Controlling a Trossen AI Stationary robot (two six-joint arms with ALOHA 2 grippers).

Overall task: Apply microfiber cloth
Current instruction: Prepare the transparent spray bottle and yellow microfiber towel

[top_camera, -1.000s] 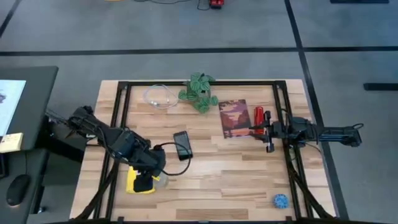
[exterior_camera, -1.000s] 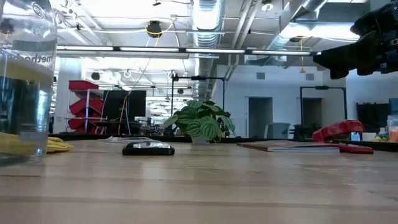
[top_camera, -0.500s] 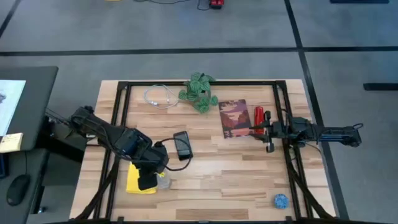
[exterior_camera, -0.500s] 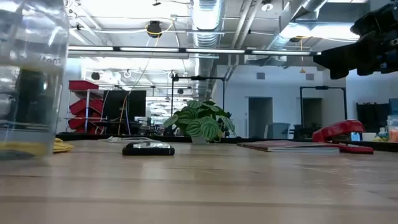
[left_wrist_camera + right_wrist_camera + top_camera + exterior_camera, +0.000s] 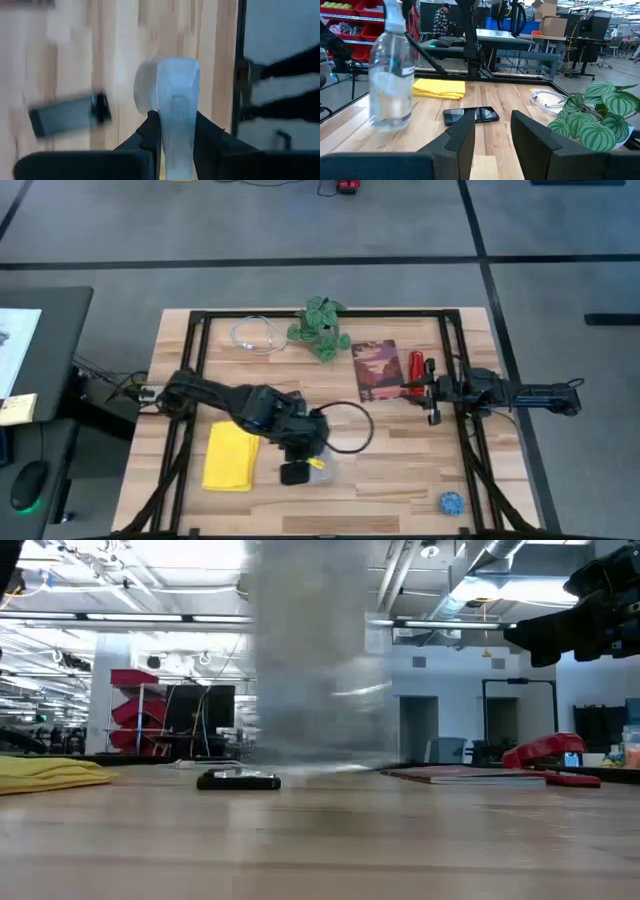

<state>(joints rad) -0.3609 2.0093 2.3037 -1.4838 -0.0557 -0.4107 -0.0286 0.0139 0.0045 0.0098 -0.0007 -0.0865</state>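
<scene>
Yellow microfiber cloth [image 5: 231, 457] flat on table

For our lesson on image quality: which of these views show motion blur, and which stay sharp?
Low view: clear plastic spray bottle smeared. Left wrist view: bottle, flat black phone and wooden table streaked. Right wrist view: bottle blurred, phone and bright yellow microfiber cloth sharp. High view: sharp.

The right pincer [image 5: 492, 131] shows two dark fingers parted, with bare wood between them and nothing held. Above the wooden desk [image 5: 520, 100] a clear spray bottle [image 5: 391, 82] hangs upright, gripped at its top by the other arm. Beyond the bottle lies the microfiber cloth [image 5: 439, 88], bright yellow and folded flat. A black phone [image 5: 471, 115] lies face up between the bottle and the fingers. A green striped plant [image 5: 597, 116] stands to one side, with a coiled white cable [image 5: 547, 98] near it. A person [image 5: 440, 21] stands in the room beyond.
</scene>
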